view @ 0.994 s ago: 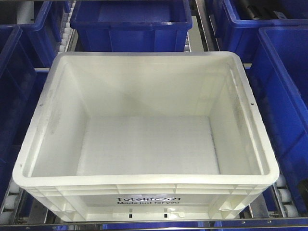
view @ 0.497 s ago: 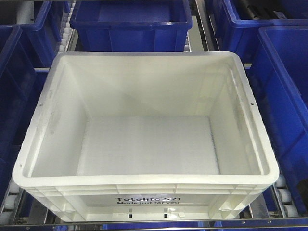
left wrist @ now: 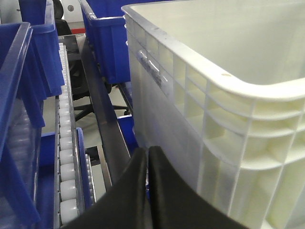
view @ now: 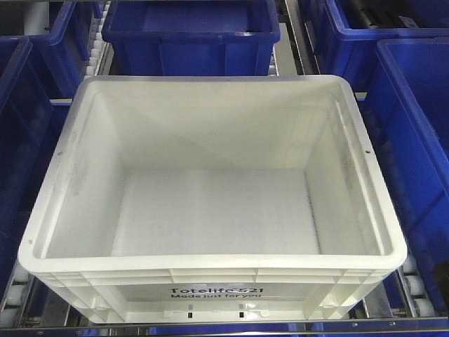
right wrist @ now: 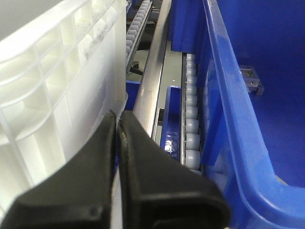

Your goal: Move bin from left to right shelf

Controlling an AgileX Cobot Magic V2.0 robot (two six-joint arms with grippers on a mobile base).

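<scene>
You are looking down into the bin [view: 210,189], a large white rectangular tote that is empty inside, with a ribbed rim and black "Totelife 521 Made just for you" lettering on its near face. It sits on a roller lane with dark blue totes [view: 186,31] behind it and on both sides.

From the left wrist view, your left gripper [left wrist: 147,155] has its two black fingers pressed together with nothing between them. The bin's ribbed outer wall [left wrist: 200,109] rises just to the right of this gripper, very near its tip; you cannot tell whether they touch. To the gripper's left run a dark metal rail [left wrist: 102,129] and a line of white rollers [left wrist: 66,143], with a blue tote [left wrist: 21,95] beyond.

From the right wrist view, your right gripper [right wrist: 117,119] is likewise closed, fingers together and holding nothing. The bin's white ribbed corner [right wrist: 62,76] stands just to its left, close by the tip. To the gripper's right lie a pale metal rail [right wrist: 155,81], a row of grey rollers [right wrist: 191,114], and the wall of a blue tote [right wrist: 233,109].
</scene>
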